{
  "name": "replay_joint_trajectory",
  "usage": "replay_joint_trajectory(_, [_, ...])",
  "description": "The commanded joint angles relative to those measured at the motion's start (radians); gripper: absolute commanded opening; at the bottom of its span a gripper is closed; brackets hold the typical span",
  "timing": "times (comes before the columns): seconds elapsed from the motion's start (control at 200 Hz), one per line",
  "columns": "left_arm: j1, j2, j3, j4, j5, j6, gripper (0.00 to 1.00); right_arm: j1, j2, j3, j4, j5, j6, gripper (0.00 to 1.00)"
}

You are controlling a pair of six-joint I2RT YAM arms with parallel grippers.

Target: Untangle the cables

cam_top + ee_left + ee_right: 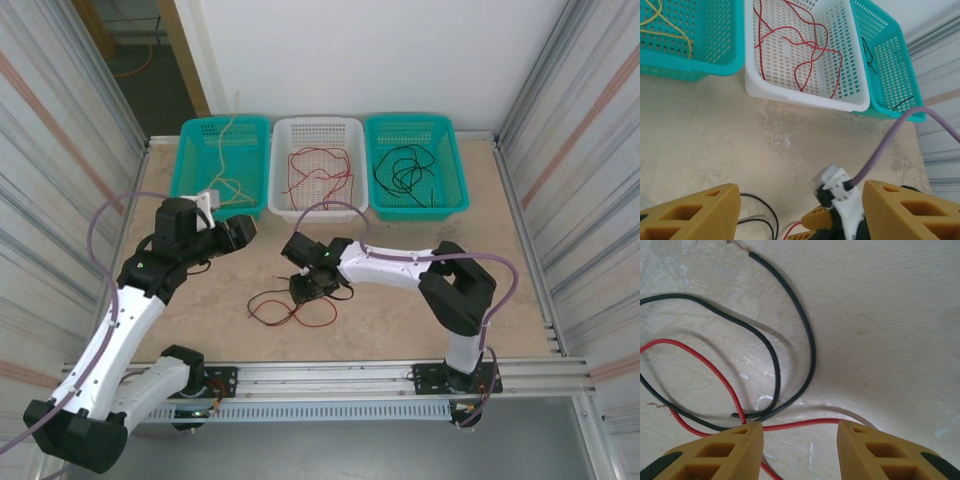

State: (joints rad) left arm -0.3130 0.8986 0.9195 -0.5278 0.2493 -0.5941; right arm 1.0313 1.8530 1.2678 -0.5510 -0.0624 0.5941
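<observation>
A loose tangle of red cable and black cable lies on the table in front of the arms. My right gripper points down into it and is open. In the right wrist view its tips straddle a red cable just above the table, with black cable loops beyond and the red cable's shadow by the right finger. My left gripper hovers open to the left, nothing between its fingers. The left wrist view catches the right gripper's head and black cable.
Three baskets stand in a row at the back: a teal basket with pale yellow cables, a white basket with red cables, and a teal basket with black cables. Corrugated walls flank both sides.
</observation>
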Motion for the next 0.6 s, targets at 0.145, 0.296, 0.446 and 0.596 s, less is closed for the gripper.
replay_joint_trajectory(0.145, [0.010,0.014,-0.011,0.014,0.034,0.013,0.64,0.018,0.088,0.102,-0.060,-0.010,-0.010,0.41])
replay_joint_trajectory(0.296, [0.011,0.010,-0.013,0.009,0.031,0.019,0.64,0.022,0.134,0.129,-0.066,-0.008,-0.020,0.39])
replay_joint_trajectory(0.446, [0.011,0.007,-0.013,0.006,0.031,0.021,0.64,0.019,0.165,0.155,-0.064,-0.003,-0.033,0.36])
replay_joint_trajectory(0.596, [0.012,0.002,-0.011,0.005,0.031,0.025,0.64,0.019,0.165,0.162,-0.062,-0.003,-0.048,0.21])
